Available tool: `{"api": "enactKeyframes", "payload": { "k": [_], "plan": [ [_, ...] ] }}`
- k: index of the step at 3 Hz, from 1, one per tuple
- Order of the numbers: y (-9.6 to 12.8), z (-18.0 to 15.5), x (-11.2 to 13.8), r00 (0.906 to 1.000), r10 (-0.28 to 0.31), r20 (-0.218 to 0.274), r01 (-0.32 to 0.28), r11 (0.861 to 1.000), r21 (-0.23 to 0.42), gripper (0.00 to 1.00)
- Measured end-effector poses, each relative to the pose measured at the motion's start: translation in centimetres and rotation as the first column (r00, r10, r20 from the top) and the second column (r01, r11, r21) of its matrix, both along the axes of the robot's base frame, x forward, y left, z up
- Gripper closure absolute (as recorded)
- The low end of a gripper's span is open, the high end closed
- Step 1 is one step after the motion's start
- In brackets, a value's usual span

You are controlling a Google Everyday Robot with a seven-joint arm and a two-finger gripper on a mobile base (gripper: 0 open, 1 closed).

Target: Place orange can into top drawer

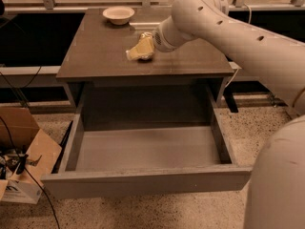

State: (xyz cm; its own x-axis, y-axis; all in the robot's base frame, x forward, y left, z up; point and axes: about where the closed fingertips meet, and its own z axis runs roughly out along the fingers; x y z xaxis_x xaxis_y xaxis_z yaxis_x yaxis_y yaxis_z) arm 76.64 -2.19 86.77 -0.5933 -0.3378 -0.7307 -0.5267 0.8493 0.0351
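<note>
The top drawer [143,182] is pulled fully open below the dark-topped cabinet [95,51], and its grey floor [147,149] is bare. My gripper [138,50] is low over the middle of the cabinet top, right at the orange can. The gripper hides most of the can; only a small pale part [146,35] shows just behind it. My white arm [228,27] reaches in from the right.
A shallow cream bowl [118,15] stands at the back of the cabinet top. An open cardboard box [24,151] and cables [19,99] lie on the floor left of the drawer. A railing runs behind the cabinet.
</note>
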Motion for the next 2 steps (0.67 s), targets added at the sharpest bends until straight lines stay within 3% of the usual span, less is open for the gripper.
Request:
{"api": "enactKeyframes", "payload": {
  "k": [1, 2],
  "plan": [
    [-0.9, -0.3, 3.2, 0.9968, -0.077, 0.022, 0.076, 0.997, 0.032, 0.0],
    [-0.2, -0.5, 6.2, 0.9944, -0.099, 0.038, 0.096, 0.992, 0.08, 0.0]
  ]
}}
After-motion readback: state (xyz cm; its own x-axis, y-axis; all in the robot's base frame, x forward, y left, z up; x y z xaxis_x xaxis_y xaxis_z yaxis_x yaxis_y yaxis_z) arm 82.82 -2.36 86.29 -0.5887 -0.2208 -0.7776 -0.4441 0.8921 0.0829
